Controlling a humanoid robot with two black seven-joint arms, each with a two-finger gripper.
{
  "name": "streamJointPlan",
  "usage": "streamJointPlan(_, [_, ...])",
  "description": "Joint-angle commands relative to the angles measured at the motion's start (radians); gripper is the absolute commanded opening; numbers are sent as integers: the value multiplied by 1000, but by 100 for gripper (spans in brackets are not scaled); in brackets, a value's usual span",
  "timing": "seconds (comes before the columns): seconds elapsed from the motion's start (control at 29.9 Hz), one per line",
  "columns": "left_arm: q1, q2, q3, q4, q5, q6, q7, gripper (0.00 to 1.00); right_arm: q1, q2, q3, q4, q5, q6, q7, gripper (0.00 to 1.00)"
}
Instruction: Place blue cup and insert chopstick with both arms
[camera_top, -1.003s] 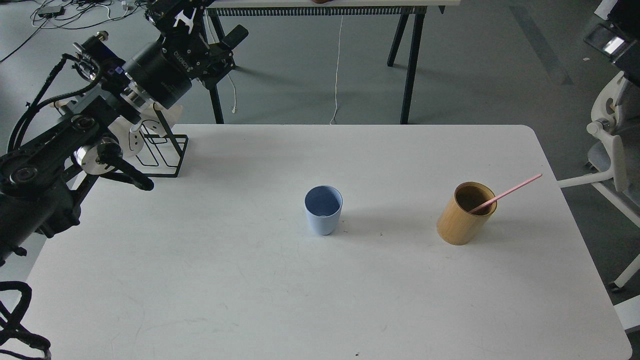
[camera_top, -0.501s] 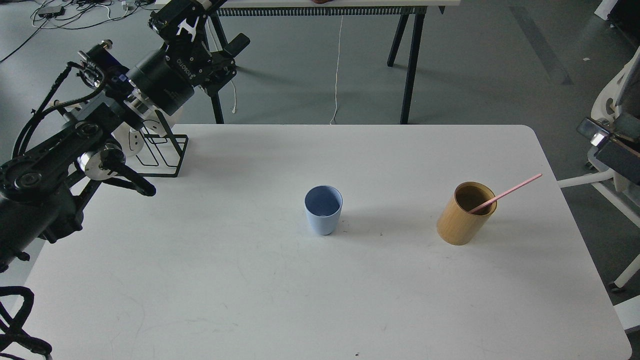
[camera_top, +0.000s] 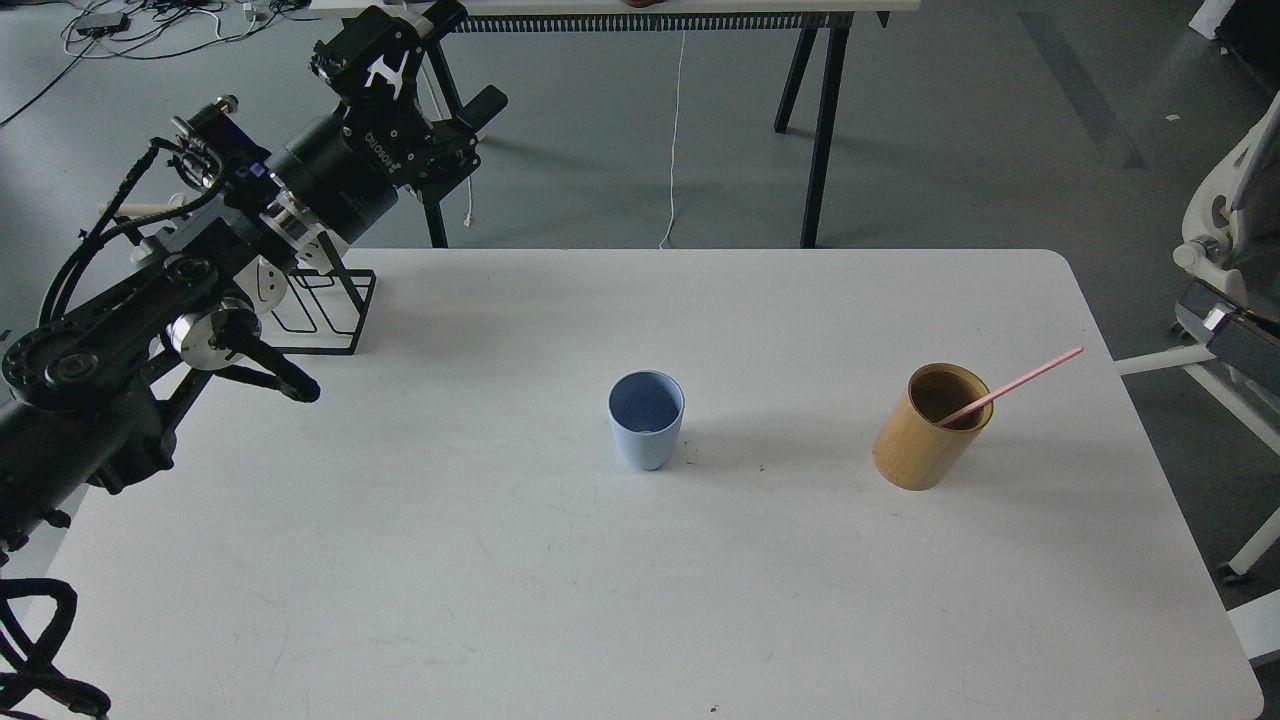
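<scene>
Head view shows the left gripper (camera_top: 425, 55) raised beyond the bench's far left corner, its fingers (camera_top: 485, 103) spread and holding nothing. Under its arm stands a black wire rack (camera_top: 335, 310), partly hidden. The blue cup (camera_top: 646, 419) stands upright mid-bench. Well to its right, the chopstick (camera_top: 1012, 386) leans in a tan bamboo cylinder (camera_top: 930, 428). The white bench (camera_top: 500, 560) stands on grey floor.

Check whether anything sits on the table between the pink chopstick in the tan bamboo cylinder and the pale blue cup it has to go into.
Nothing visible does. The pink chopstick leans in the tan bamboo cylinder, and only bare white table lies between it and the pale blue plastic cup, which stands upright and open.
</scene>
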Motion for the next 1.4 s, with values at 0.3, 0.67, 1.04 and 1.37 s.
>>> streamJointPlan(0.3, [12,1,-9,0,0,0,0,89,-26,141,-1,-25,11,0,0,99])
streamJointPlan(0.67, [10,-15,-5,0,2,0,0,90,-26,134,15,-20,33,0,0,99])
streamJointPlan(1.04, [12,-16,0,0,2,0,0,91,-23,126,22,-17,39,0,0,99])
streamJointPlan(1.37, [12,-24,0,0,2,0,0,91,-20,123,56,-14,82,0,0,99])
